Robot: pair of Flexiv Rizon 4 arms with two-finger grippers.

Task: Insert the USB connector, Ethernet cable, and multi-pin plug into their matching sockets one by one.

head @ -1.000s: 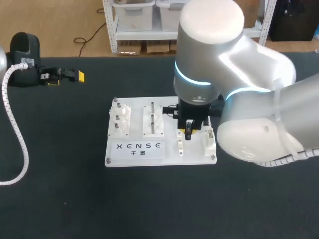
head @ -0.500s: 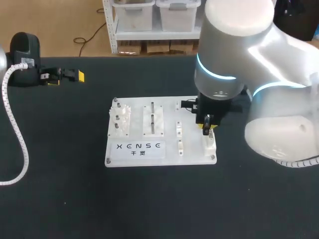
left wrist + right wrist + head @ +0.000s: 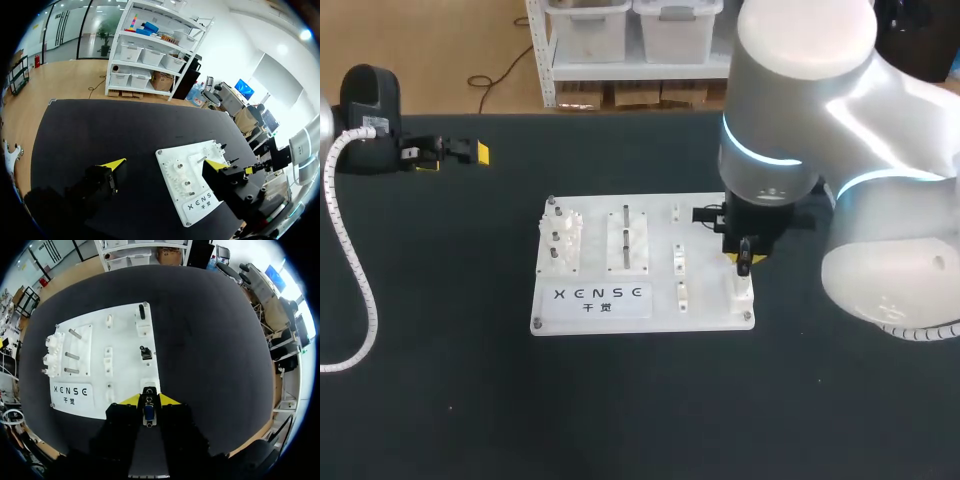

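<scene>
Right gripper (image 3: 148, 400) is clamped on the multi-pin plug (image 3: 148, 412), just above the socket (image 3: 738, 292) at the board's (image 3: 592, 230) near-right corner. We judge the plug light and rigid, with pins that bend; hold it by the shell sides. Its long axis looks to run front to back across our fingers, mating end toward the board. Left gripper (image 3: 165, 163) is spread and empty, well off the board.

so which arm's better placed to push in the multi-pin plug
right: the right jaws grip the multi-pin plug over the socket at the board's near right corner. the left jaws hang open far off by the table's left edge
</scene>
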